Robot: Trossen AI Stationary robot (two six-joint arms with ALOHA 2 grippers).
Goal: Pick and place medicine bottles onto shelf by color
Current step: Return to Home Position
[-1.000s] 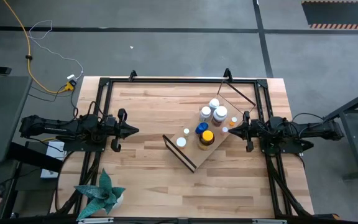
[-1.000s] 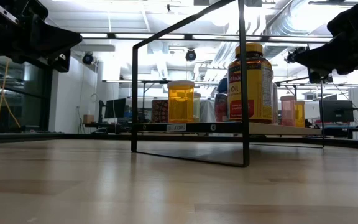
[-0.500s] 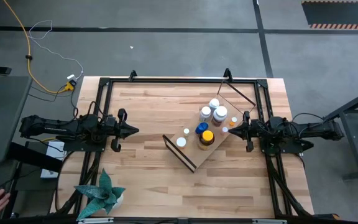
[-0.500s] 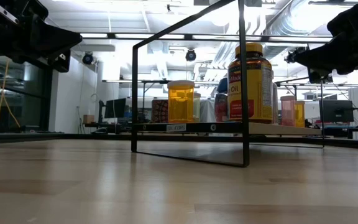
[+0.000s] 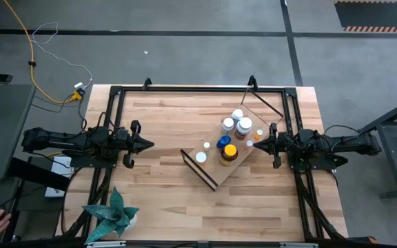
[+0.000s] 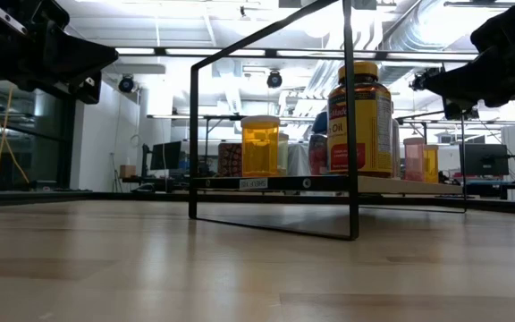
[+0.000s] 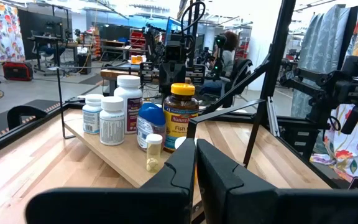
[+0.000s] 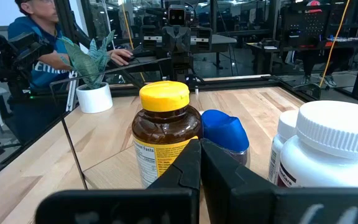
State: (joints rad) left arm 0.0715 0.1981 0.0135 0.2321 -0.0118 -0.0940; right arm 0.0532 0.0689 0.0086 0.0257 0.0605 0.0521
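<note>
Your shelf (image 5: 211,169) lies slantwise between the grippers, its long axis crossing just in front of the right gripper (image 5: 257,143) and well apart from the left gripper (image 5: 149,144). Upright on it stand three white bottles (image 5: 243,125), one blue bottle (image 5: 223,142), one amber bottle (image 5: 229,151) and some small bottles (image 5: 200,157). Its wire frame (image 6: 350,134) rises around them. Both grippers are closed and empty. A plant (image 5: 114,212) stands off to the left gripper's side.

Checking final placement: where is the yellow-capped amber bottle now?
High view: the yellow-capped amber bottle stands on the shelf, right of table centre, beside the blue bottle.
</note>
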